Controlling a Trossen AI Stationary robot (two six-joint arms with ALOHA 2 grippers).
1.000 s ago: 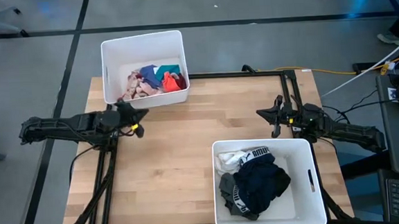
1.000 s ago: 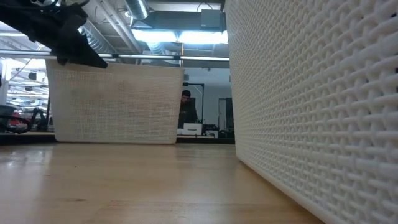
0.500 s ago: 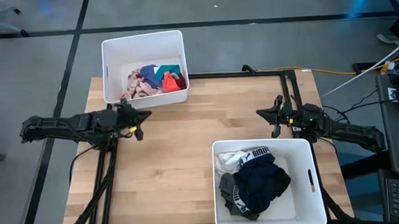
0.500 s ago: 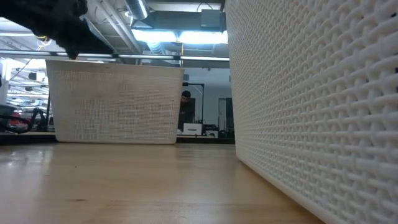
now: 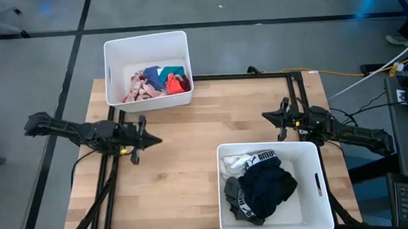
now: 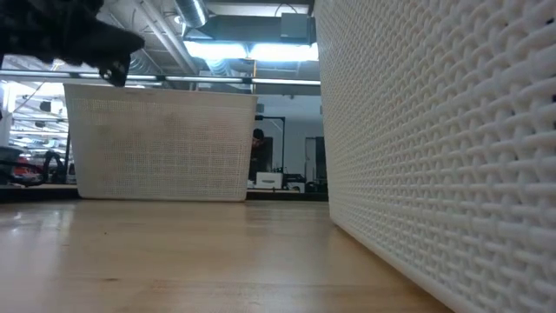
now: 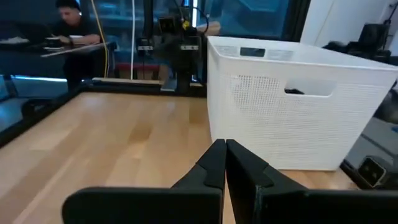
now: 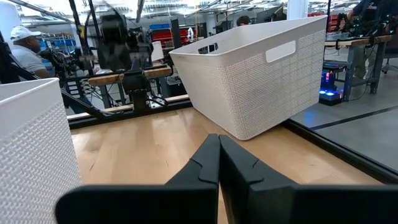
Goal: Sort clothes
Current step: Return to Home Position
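Two white bins hold all the clothes we can see. Nearest, the front bin [image 5: 270, 145] on the wooden table [image 5: 186, 165] keeps the black, grey and white garments [image 5: 269, 185], one lettered PUMA. Beyond it, the left gripper [image 5: 156, 140] hovers over the left side and the right gripper [image 5: 266, 115] over the right side, both with fingers pressed together, grasping nothing. Farthest, the back bin [image 5: 145, 41] holds the pink, red and teal pieces [image 5: 158, 82].

The far bin [image 5: 143, 54] and near bin [image 5: 313, 214] were white and fine-meshed, the far clothes [image 5: 157, 82] pink, teal, blue and red, the near clothes [image 5: 262, 187] black, grey and white, the table [image 5: 171, 159] pale wood.
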